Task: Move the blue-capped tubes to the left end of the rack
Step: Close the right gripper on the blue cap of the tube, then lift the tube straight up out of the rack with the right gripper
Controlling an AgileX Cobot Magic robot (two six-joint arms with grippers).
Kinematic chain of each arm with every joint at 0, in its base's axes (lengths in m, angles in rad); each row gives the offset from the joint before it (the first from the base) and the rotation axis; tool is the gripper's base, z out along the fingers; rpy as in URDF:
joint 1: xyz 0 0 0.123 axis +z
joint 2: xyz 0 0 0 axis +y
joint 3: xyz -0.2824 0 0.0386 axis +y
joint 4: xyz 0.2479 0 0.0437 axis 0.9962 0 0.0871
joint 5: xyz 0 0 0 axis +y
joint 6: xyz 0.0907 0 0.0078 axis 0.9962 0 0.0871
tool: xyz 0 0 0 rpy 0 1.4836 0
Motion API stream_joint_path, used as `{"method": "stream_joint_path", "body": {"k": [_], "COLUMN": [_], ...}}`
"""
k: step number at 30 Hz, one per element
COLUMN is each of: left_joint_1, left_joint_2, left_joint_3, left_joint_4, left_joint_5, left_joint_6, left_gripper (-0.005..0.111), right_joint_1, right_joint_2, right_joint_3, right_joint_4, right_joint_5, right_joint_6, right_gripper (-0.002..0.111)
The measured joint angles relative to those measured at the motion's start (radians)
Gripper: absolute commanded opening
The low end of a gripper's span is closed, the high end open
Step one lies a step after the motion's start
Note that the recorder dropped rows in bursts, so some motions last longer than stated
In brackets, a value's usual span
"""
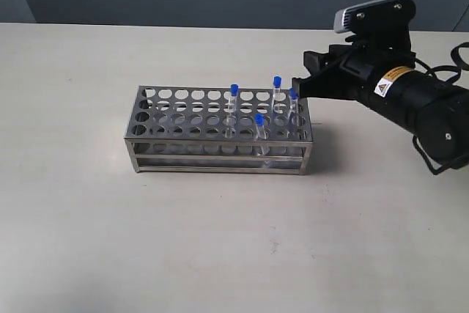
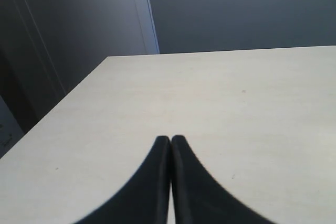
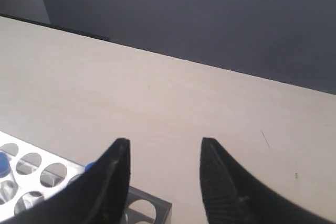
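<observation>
The steel rack [image 1: 176,144] stands mid-table. Four blue-capped tubes sit in its right half: one near the middle [image 1: 234,91], one in the front row [image 1: 259,119], one at the back [image 1: 278,82], and one at the right end [image 1: 292,95]. My right gripper [image 1: 300,77] hovers open at the rack's right end, just beside that last tube. In the right wrist view the right gripper [image 3: 165,142] has nothing between its fingers; the rack's corner [image 3: 152,202] and a blue cap [image 3: 88,166] peek out by one finger. The left gripper [image 2: 170,139] is shut and empty over bare table, away from the rack.
The table's edge [image 2: 84,80] and a dark wall show in the left wrist view. The right arm's black body [image 1: 418,104] and cables [image 1: 458,60] lie to the right of the rack.
</observation>
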Motion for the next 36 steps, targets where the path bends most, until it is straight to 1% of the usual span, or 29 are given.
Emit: {"method": "stream_joint_path", "body": {"k": [4, 9, 12, 29, 31, 34, 35, 36], "left_joint_1": [0.000, 0.000, 0.000, 0.000, 0.000, 0.000, 0.000, 0.000], "left_joint_2": [0.000, 0.000, 0.000, 0.000, 0.000, 0.000, 0.000, 0.000], "left_joint_3": [0.000, 0.000, 0.000, 0.000, 0.000, 0.000, 0.000, 0.000], "left_joint_4": [0.000, 0.000, 0.000, 0.000, 0.000, 0.000, 0.000, 0.000], "left_joint_5": [0.000, 0.000, 0.000, 0.000, 0.000, 0.000, 0.000, 0.000], "left_joint_6": [0.000, 0.000, 0.000, 0.000, 0.000, 0.000, 0.000, 0.000], "left_gripper": [0.001, 0.001, 0.001, 0.001, 0.001, 0.001, 0.001, 0.001], "right_joint_1": [0.000, 0.000, 0.000, 0.000, 0.000, 0.000, 0.000, 0.000], "right_joint_2": [0.025, 0.062, 0.078, 0.205, 0.205, 0.205, 0.205, 0.205], "right_joint_3": [0.000, 0.000, 0.000, 0.000, 0.000, 0.000, 0.000, 0.000], "right_joint_4": [-0.029, -0.166, -0.209, -0.246, -0.246, -0.246, -0.246, -0.246], "right_joint_5": [-0.007, -0.021, -0.035, -0.108, -0.111, -0.113, -0.113, -0.115], "right_joint_6": [0.017, 0.111, 0.128, 0.134, 0.134, 0.134, 0.134, 0.132], "right_gripper": [0.042, 0.042, 0.042, 0.041, 0.032, 0.006, 0.000, 0.001]}}
